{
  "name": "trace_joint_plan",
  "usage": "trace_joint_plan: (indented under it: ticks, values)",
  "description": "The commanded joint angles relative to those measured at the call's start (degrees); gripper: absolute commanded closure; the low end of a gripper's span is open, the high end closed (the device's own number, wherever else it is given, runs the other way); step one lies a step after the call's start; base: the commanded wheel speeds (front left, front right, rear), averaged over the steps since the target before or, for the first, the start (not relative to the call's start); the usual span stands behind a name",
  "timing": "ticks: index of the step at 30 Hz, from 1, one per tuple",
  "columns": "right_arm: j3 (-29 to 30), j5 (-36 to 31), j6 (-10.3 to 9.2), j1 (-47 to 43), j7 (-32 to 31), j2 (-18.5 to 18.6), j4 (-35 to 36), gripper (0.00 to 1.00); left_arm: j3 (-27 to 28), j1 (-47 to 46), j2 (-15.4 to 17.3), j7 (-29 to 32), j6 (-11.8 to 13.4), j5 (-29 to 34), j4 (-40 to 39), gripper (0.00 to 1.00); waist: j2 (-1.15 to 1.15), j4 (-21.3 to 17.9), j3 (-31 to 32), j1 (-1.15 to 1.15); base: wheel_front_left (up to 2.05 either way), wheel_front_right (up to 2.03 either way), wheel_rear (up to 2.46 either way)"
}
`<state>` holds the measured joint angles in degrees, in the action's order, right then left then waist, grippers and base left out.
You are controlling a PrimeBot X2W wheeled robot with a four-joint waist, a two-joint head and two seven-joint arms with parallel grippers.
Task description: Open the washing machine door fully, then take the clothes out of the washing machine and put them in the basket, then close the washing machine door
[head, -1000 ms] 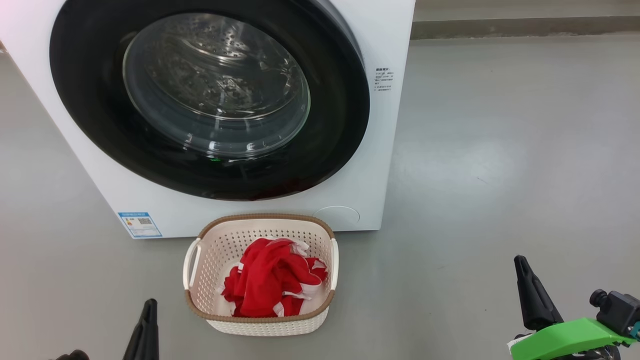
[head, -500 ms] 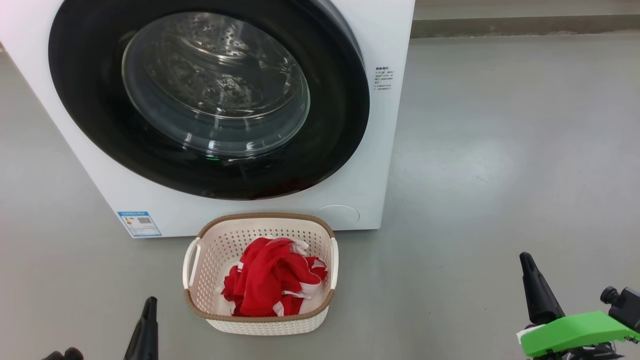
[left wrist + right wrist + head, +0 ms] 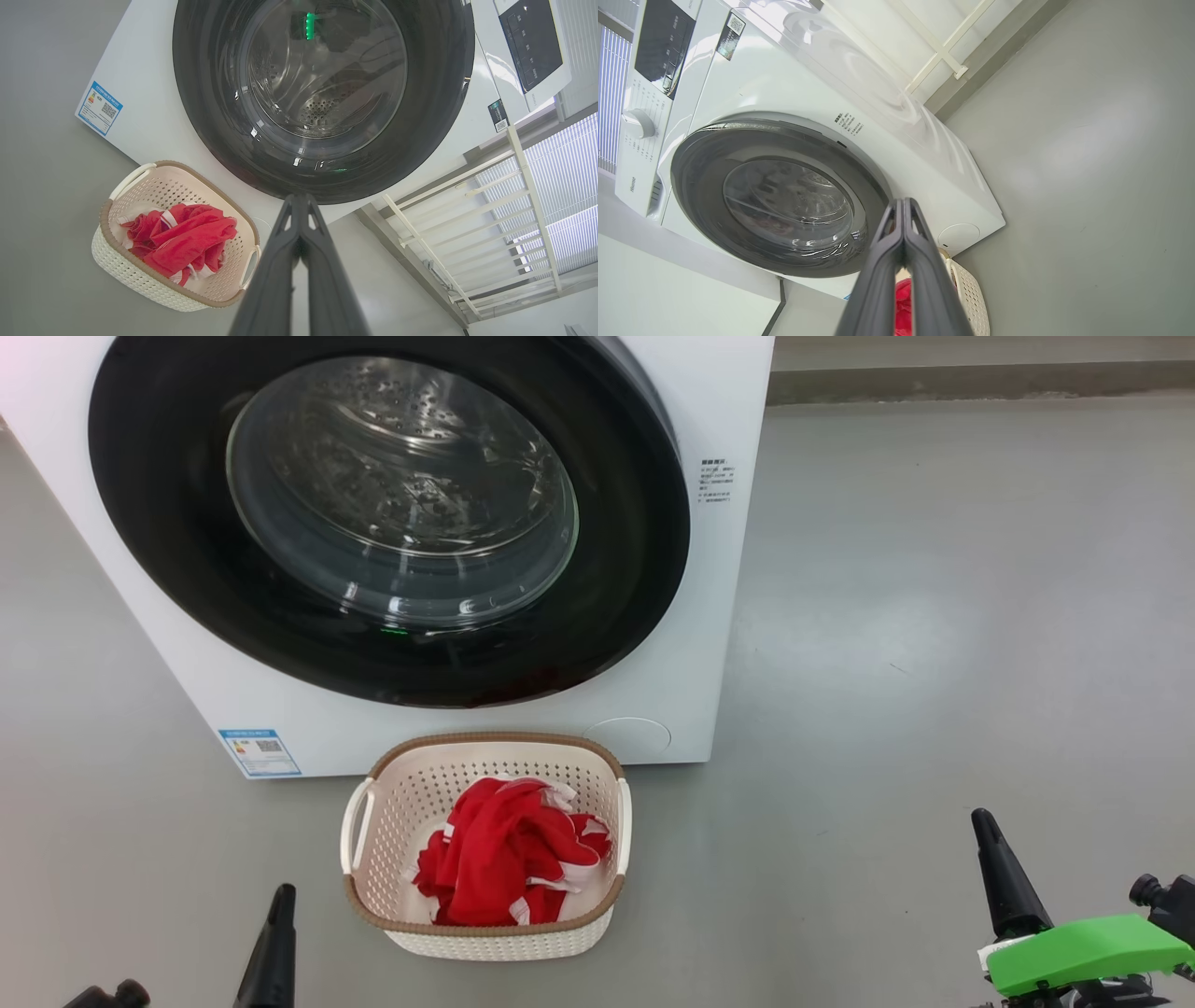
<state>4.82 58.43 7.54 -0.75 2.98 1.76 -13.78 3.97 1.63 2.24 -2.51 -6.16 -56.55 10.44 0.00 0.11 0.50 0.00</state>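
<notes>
The white washing machine (image 3: 709,616) fills the upper left of the head view, and its black-rimmed round door (image 3: 597,616) lies flat against the front, closed. Through the glass I see the bare steel drum. Directly before the machine stands the cream basket (image 3: 485,943), and the red clothes (image 3: 504,859) with white trim lie bunched inside it. My left gripper (image 3: 282,894) is low at the basket's left, shut and empty. At the lower right, well away from the basket, my right gripper (image 3: 980,819) is also shut and empty. Both wrist views show the fingertips (image 3: 299,198) (image 3: 903,201) pressed together.
Grey floor (image 3: 934,616) spreads wide to the right of the machine. A white slatted rack (image 3: 490,219) leans by the wall beside the machine. The control panel (image 3: 663,42) and knob sit at the machine's top. A blue energy label (image 3: 260,752) marks its lower corner.
Both grippers have stayed at about the same height in the head view and the right one has drifted a little to the right. The door, basket and clothes have not moved.
</notes>
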Motion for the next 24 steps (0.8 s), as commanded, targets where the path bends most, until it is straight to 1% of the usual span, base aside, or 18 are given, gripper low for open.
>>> trace_joint_plan:
  ticks: [1,24]
  values:
    - [-0.42,2.1,-0.03,3.52,-0.35,0.99,1.33,1.0,1.47,-3.01,0.43,0.62,-0.69,-2.04,-0.93,1.0,0.0,0.0,-0.02,0.0,0.0,0.0,0.0]
    - [0.17,16.02,-0.04,5.08,-4.02,1.3,0.57,1.0,1.97,-5.2,0.52,4.25,-0.97,-16.5,1.13,1.0,0.0,-0.05,-0.26,0.0,0.0,0.0,0.0]
